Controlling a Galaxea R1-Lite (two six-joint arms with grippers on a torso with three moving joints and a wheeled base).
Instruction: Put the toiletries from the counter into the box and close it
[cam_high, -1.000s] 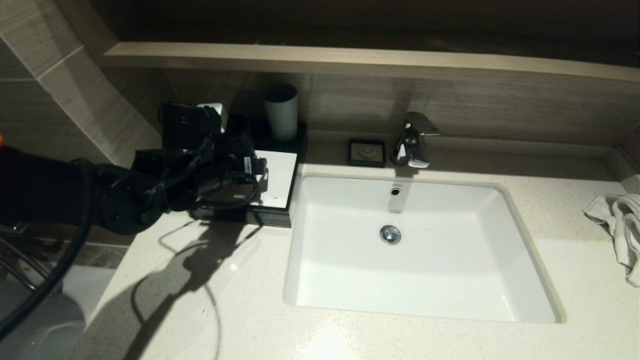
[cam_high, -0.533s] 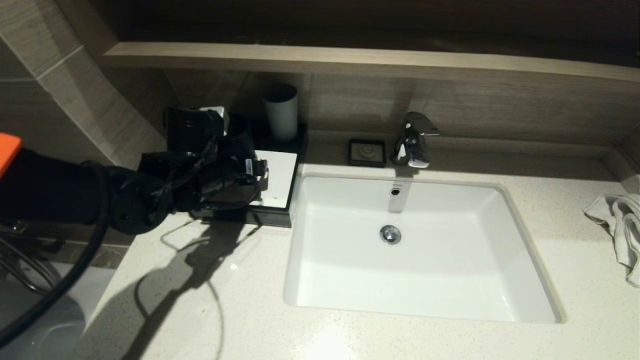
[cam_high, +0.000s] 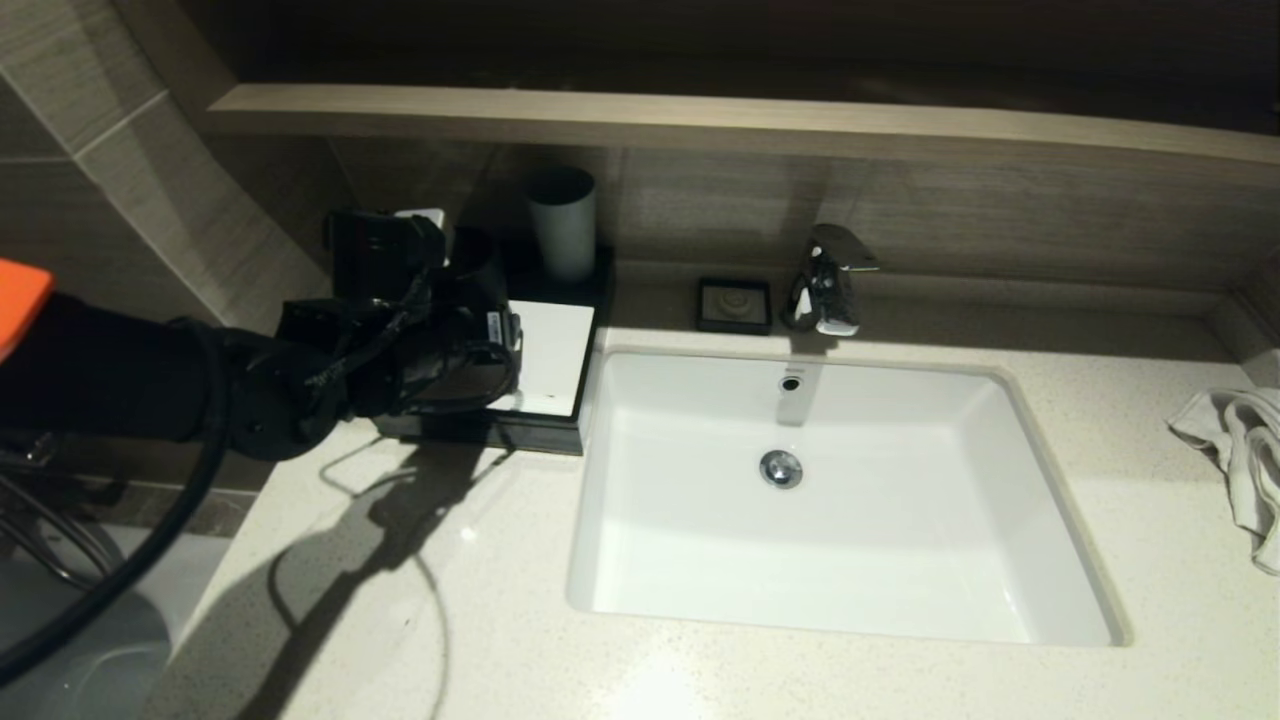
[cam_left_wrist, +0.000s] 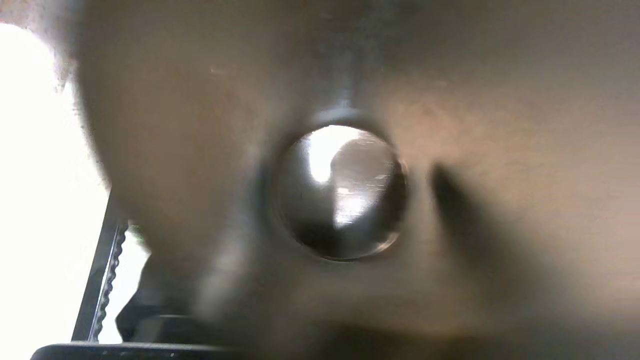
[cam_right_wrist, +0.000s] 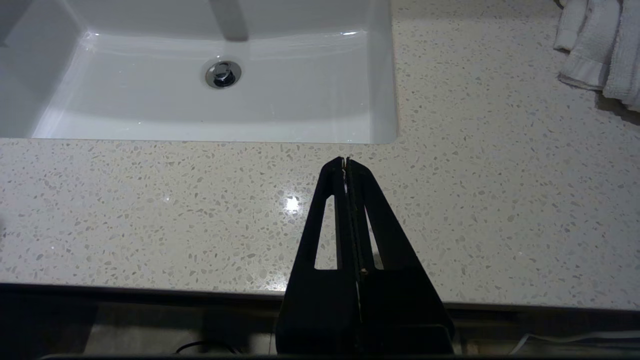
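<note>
left gripper (cam_high: 500, 340) over the box (cam_high: 545, 425) at the counter's (cam_high: 500, 640) back left beside the sink (cam_high: 840, 500); jaws mostly open, whether they are moving cannot be told, nothing seen held. right gripper (cam_right_wrist: 345, 162) parked over the counter's front edge, jaws pressed together, empty.

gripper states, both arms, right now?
Left gripper: over the box at the counter's left end; mostly open; whether it is moving cannot be told.
Right gripper: closed, empty, parked above the counter in front of the sink.
</note>
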